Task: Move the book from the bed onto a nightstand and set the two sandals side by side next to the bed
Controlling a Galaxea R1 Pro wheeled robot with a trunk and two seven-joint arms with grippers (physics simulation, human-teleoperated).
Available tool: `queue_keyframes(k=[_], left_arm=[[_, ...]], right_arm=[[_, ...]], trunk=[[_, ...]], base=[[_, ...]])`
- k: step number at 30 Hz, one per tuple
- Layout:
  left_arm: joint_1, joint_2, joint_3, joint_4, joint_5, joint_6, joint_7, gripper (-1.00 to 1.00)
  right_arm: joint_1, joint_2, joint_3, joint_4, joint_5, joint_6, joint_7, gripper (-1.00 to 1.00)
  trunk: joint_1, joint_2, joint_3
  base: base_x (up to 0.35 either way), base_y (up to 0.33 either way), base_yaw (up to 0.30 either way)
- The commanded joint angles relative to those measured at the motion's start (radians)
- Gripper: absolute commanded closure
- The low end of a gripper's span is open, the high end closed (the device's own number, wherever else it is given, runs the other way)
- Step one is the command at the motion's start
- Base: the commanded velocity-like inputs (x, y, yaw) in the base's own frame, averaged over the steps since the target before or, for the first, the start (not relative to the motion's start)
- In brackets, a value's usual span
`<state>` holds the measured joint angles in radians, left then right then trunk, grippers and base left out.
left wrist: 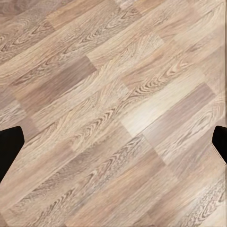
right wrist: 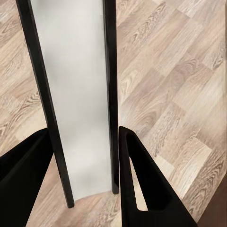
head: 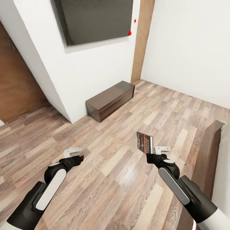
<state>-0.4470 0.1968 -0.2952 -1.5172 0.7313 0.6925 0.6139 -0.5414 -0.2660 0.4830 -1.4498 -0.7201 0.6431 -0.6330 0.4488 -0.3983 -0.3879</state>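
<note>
My right gripper point(head: 152, 156) is shut on the book point(head: 144, 142), a small thick hardback with orange and black print, held upright over the wood floor. In the right wrist view the book point(right wrist: 75, 94) stands edge-on as a pale grey slab between the two black fingers point(right wrist: 142, 179). My left gripper point(head: 76, 157) hangs open and empty over the floor, its fingertips point(left wrist: 9, 146) spread far apart. The bed's dark brown frame point(head: 207, 153) and pale mattress point(head: 225, 159) run along the right edge. The sandals and nightstands are out of view.
A long dark-wood low sideboard point(head: 110, 99) stands against the white wall ahead, under a dark wall screen point(head: 95, 19). A brown door point(head: 19, 86) is at the left. Light wood-plank floor point(head: 111, 166) stretches between me and the sideboard.
</note>
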Motion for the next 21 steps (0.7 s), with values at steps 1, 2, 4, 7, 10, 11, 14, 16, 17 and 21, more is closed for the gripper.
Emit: queue_keyframes(k=[1,2,4,7,10,11,14,16,17,21], left_arm=[[-0.001,0.001,-0.002,-0.001,0.010,0.001,0.010,-1.00],[-0.001,0.001,-0.003,-0.001,0.010,0.001,0.010,-1.00],[-0.001,0.001,-0.004,-0.001,0.010,0.001,0.010,-1.00],[-0.001,0.001,-0.006,-0.002,0.010,0.001,0.010,-1.00],[-0.001,0.001,-0.007,-0.003,0.010,0.000,0.010,-1.00],[-0.001,0.001,-0.007,-0.003,0.010,0.000,0.010,-1.00],[-0.001,0.001,-0.007,-0.003,0.010,0.000,0.010,-1.00],[-0.001,0.000,-0.008,-0.003,0.009,-0.001,0.011,-1.00],[-0.001,-0.001,-0.008,-0.003,0.009,-0.001,0.011,-1.00],[-0.001,-0.003,-0.004,-0.003,0.011,0.000,0.012,-1.00]], right_arm=[[-0.002,-0.001,0.002,-0.001,-0.007,0.002,-0.010,1.00],[-0.002,-0.001,0.002,-0.001,-0.007,0.002,-0.009,1.00],[-0.002,-0.001,0.003,-0.001,-0.007,0.001,-0.009,1.00],[-0.002,-0.001,0.003,0.005,-0.008,0.000,-0.007,1.00],[-0.002,-0.001,0.002,0.006,-0.009,-0.001,-0.007,1.00],[-0.002,-0.001,0.002,0.006,-0.009,-0.001,-0.007,1.00],[-0.002,-0.001,0.002,0.006,-0.009,-0.001,-0.007,1.00],[-0.002,-0.001,0.003,0.003,-0.009,-0.002,-0.012,1.00],[-0.002,-0.001,0.002,0.002,-0.009,-0.002,-0.015,1.00],[-0.002,0.000,0.001,0.000,-0.010,-0.002,-0.020,1.00]], trunk=[[0.001,-0.002,-0.001],[0.001,-0.002,0.000],[0.001,-0.002,0.001],[0.001,-0.002,0.001],[0.001,-0.002,0.001],[0.001,-0.002,0.001],[0.001,-0.002,0.001],[0.001,-0.002,0.002],[0.001,-0.002,0.003],[0.001,-0.002,0.008]], base=[[0.337,0.001,-0.072],[0.337,0.001,-0.046],[0.337,0.000,-0.033],[0.337,0.000,-0.010],[0.336,0.000,-0.003],[0.335,0.000,-0.003],[0.335,0.000,-0.003],[0.253,0.000,-0.017],[0.110,0.000,-0.042],[0.060,0.000,-0.051]])
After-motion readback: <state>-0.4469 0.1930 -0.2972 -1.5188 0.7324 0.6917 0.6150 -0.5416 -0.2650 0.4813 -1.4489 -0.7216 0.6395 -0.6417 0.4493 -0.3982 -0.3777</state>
